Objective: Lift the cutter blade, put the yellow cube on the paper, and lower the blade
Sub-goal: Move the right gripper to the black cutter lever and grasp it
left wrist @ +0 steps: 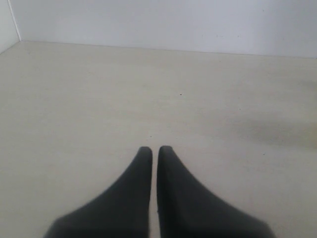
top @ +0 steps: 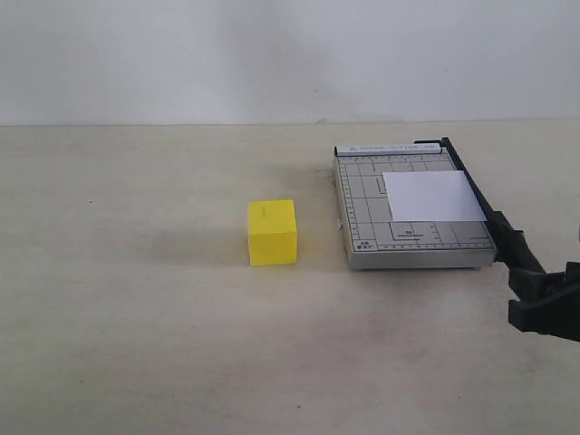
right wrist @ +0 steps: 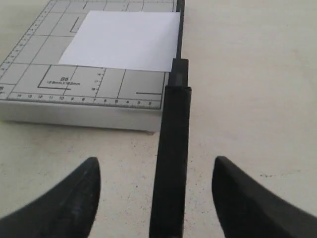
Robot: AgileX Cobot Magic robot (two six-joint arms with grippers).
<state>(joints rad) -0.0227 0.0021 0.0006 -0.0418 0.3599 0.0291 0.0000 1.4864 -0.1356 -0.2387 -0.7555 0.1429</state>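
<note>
We see the desk filling most of the exterior frame, with the grey cutter base right of centre and the cutter blade lying flat along its right edge, its handle running toward the lower right corner. The paper rests on the right part of the base, its edge against the blade. The yellow cube stands on the desk at centre frame, left of the base and apart from it. We judge the step in hand to be raising the blade: the right claw is spread wide with the handle between its fingers, not gripping. To do it well we would close squarely on the thick handle, then lift along the arc of the far hinge so the base does not drag. Only the right wrist view shows the gaps beside the handle, and only the left wrist view shows the left claw, pressed nearly closed and empty over bare desk
</note>
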